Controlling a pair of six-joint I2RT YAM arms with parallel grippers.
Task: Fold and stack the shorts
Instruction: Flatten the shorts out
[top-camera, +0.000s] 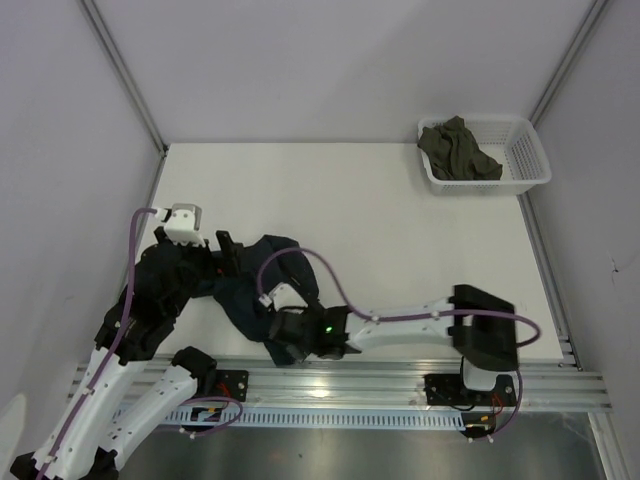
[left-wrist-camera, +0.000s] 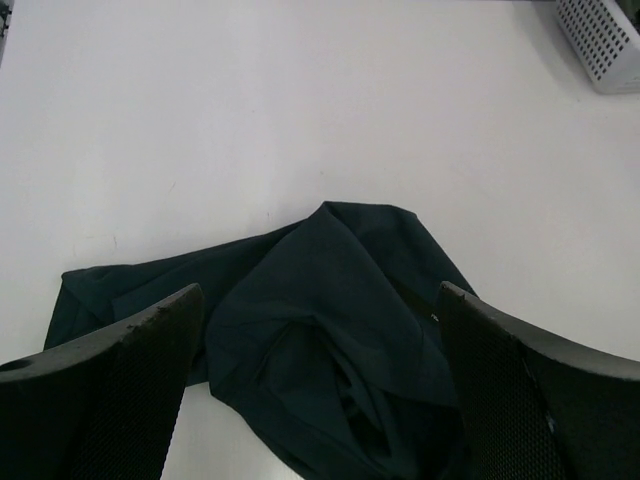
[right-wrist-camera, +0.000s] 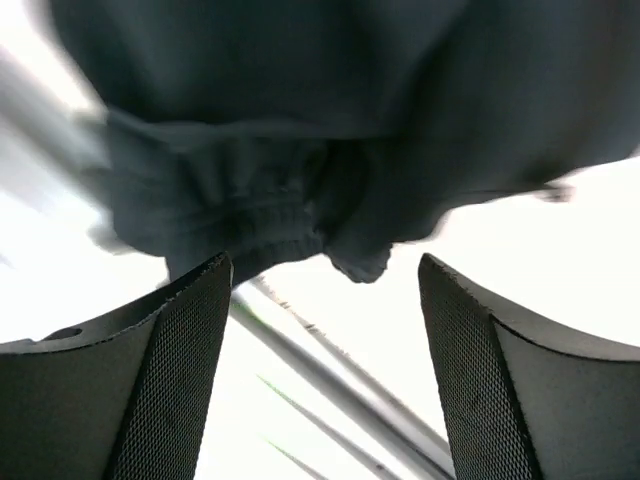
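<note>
**Robot laboratory test cell**

A white table (top-camera: 400, 220) is enclosed by plain grey panels (top-camera: 300, 60). Behind the jaws, an aluminium rail (top-camera: 400, 385) carries two cabled robot arms (top-camera: 420, 318). Far beyond the jaws, at the table's corner, stands a white plastic basket (top-camera: 525, 165) holding crumpled cloth (top-camera: 458, 150).

A white bench (top-camera: 400, 230) fills the middle of the top view, evenly lit, with only soft shadows. Plain pale grey walls (top-camera: 330, 60) close it in at 9, 12 and 3 o'clock, and slim metal struts (top-camera: 125, 75) run along their corners. An aluminium rail (top-camera: 400, 385) edges the bench at 6 o'clock. A white lattice basket (top-camera: 530, 150) sits at 1 o'clock.
</note>
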